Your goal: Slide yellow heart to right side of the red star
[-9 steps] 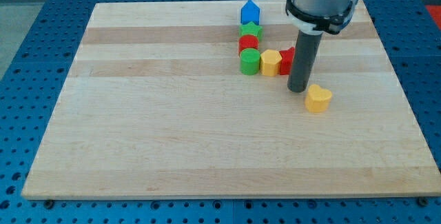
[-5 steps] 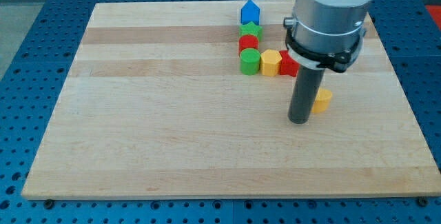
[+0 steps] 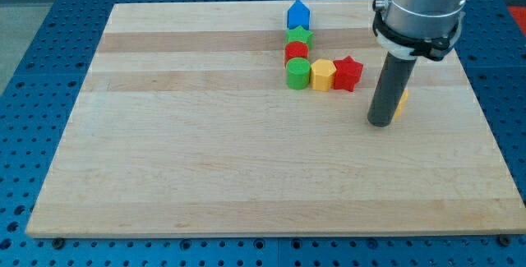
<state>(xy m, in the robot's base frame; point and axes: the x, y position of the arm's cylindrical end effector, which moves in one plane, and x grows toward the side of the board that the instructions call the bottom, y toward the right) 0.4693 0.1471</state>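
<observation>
The red star [image 3: 348,72] lies on the wooden board [image 3: 205,152], right of a yellow block [image 3: 322,75]. The yellow heart [image 3: 401,103] sits lower right of the star, mostly hidden behind my rod; only its right sliver shows. My tip [image 3: 380,122] rests on the board at the heart's lower left, right against it. A gap separates the heart from the star.
A column of blocks stands left of the star: a blue house-shaped block [image 3: 298,14], a green star [image 3: 300,35], a red cylinder [image 3: 296,52] and a green cylinder [image 3: 297,72]. The board's right edge [image 3: 481,111] is near the heart.
My tip went from the heart's upper left down around its left side, then right and up. The heart has shifted right and slightly up, nearer the star's row.
</observation>
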